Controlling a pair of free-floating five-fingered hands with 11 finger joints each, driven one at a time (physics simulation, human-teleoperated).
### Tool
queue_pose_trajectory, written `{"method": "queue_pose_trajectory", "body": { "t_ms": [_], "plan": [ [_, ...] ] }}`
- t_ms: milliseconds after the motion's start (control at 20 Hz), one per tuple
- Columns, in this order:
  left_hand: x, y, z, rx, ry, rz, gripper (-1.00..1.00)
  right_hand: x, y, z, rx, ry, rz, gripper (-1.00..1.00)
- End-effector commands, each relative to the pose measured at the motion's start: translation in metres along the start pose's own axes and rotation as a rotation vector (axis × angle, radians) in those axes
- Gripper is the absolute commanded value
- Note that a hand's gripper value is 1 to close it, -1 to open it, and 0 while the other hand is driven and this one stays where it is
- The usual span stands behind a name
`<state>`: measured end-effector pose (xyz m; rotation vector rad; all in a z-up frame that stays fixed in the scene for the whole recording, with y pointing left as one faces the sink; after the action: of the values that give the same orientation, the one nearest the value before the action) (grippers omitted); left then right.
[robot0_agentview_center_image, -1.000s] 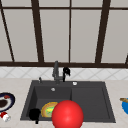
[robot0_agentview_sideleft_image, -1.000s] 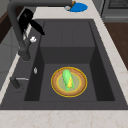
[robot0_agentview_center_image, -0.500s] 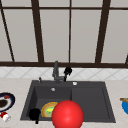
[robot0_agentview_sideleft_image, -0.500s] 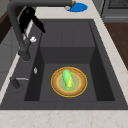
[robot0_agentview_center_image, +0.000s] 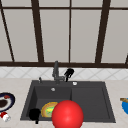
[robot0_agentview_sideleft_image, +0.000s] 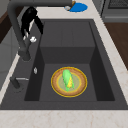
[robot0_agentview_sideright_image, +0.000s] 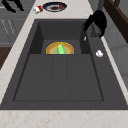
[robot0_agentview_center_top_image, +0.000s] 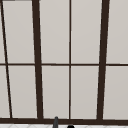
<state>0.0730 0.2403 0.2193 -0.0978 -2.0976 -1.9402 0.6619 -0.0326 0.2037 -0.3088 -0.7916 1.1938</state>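
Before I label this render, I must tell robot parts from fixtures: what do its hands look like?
Both are plain matte black, human-shaped hands with slim fingers and no arm, cable, sleeve or marking. The right hand shows by the faucet, the left hand at the sink's front edge.

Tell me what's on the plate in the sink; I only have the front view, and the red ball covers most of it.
Observer: In the left side view the plate holds one ear of corn, lying across its middle.
Operator: Is the right hand touching the faucet?
Observer: The left side view puts the right hand alongside the faucet stem at the back of the sink. I can't tell whether they touch.
Operator: And the left hand, is it over the basin?
Observer: No. In the right side view the left hand hangs out beyond the counter front edge.
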Motion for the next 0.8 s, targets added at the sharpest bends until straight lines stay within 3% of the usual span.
{"method": "queue_pose_trajectory", "body": {
  "t_ms": [0,200,450,750],
  "plan": [
    [0.000,0.000,0.000,0.000,0.000,0.000,0.00,-0.002,0.004,-0.004,0.024,-0.051,0.011,1.00],
    [0.000,0.000,0.000,0.000,0.000,0.000,0.00,-0.002,-0.002,-0.008,-0.023,-0.047,-0.043,1.00],
    [0.000,0.000,0.000,0.000,0.000,0.000,0.00,0.002,-0.009,-0.016,-0.089,-0.024,-0.060,1.00],
    [0.000,0.000,0.000,0.000,0.000,0.000,0.00,0.003,-0.009,-0.016,-0.082,0.018,-0.021,1.00]
  ]
}}
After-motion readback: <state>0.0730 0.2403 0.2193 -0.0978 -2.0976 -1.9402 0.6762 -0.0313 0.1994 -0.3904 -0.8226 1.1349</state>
